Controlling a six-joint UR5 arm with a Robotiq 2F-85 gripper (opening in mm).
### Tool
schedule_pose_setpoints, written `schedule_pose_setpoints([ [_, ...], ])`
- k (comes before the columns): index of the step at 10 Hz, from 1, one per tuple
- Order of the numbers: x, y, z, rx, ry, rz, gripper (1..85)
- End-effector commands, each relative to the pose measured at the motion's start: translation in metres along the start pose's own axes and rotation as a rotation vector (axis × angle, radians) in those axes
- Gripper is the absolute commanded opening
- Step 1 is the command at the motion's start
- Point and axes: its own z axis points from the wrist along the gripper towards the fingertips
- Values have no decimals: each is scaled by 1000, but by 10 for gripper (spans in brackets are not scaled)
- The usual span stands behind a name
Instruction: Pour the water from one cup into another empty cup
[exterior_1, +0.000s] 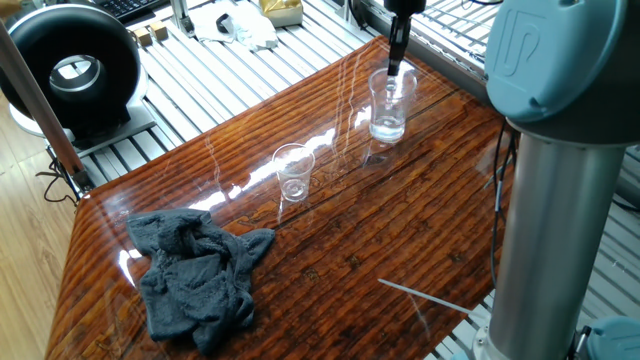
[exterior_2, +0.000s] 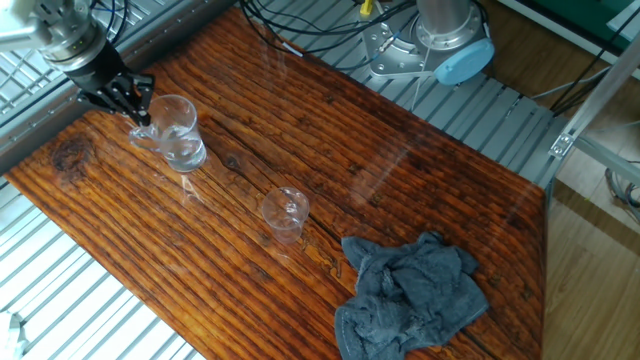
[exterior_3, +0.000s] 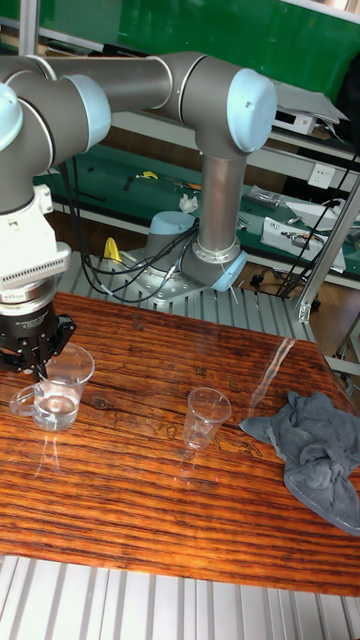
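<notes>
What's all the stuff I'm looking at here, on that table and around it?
Larger cup: one, clear, near the table's far corner, gripped by its handle.
Water: a shallow clear amount in the larger cup.
Smaller cup: one, clear, upright mid-table, looks empty.
Cloth: one, grey, crumpled at the other end of the table.
Table: one, glossy reddish-brown wood grain.
Round black device: one, off the table on the slatted metal bench.
Cables: several, black, beside the arm's base.
Robot arm: one, grey with light blue joint caps, its base behind the table.
Gripper: one, black, two fingers closed on the larger cup's handle.
</notes>
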Motion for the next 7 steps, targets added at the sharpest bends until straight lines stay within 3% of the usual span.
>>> schedule_pose_setpoints([
  [1,-2,2,-4,-7,-10,13,10],
  [4,0,7,-13,-13,-1,38,10],
  [7,3,8,-34,25,25,60,10],
])
